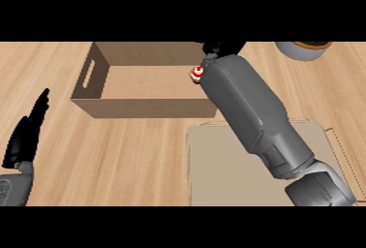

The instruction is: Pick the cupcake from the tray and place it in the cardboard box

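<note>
Right hand (220, 48), top centre, is clear of the small red-and-white cupcake (196, 73), which is in the right part of the open brown cardboard box (100, 104). Flat beige tray (229, 164) on wooden desk (129, 160) lies bare. Left hand (27, 135) rests open, lower left.

No writing, label, brand mark or number can be read anywhere — the cardboard box (143, 80) shows plain brown walls with only a slot handle cut in its left side, the tray (229, 169) just below the box is bare beige, and the desk (107, 155) around the box carries wood grain only
</note>
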